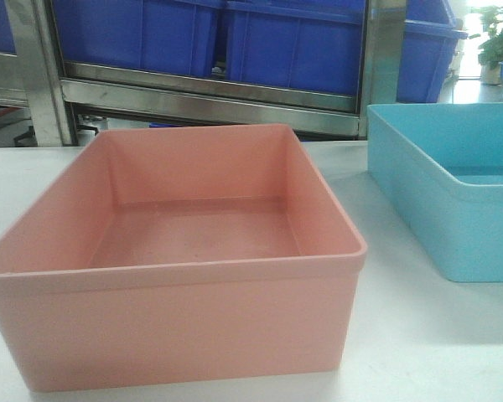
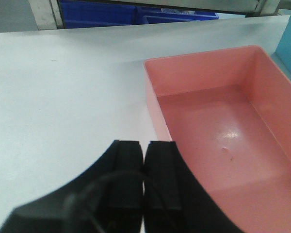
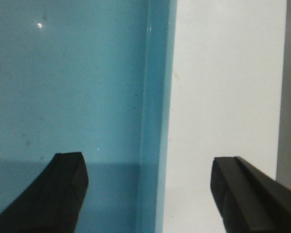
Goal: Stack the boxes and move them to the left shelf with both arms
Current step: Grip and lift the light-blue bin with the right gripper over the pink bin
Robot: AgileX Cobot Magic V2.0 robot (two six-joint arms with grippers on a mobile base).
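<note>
Nothing is stacked yet, so stacking and carrying are both still to do. The white table (image 1: pixel 419 352) runs wide, with a steel rack (image 1: pixel 210 96) of dark-blue crates (image 1: pixel 285 42) behind it. The salmon-pink bin (image 1: pixel 184 251) and the sky-blue bin (image 1: pixel 453 184) sit side by side on it, apart and empty. The right gripper (image 3: pixel 148 162) gapes wide, straddling the blue bin's wall and gripping nothing. The left gripper (image 2: pixel 144 160) is pinched together and empty, just beside the pink bin.

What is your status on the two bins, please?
Left gripper shut, empty, beside the salmon-pink bin. Right gripper open, straddling a side wall of the sky-blue bin. Bins apart on the table, not yet stacked. Nothing blocking in view.
</note>
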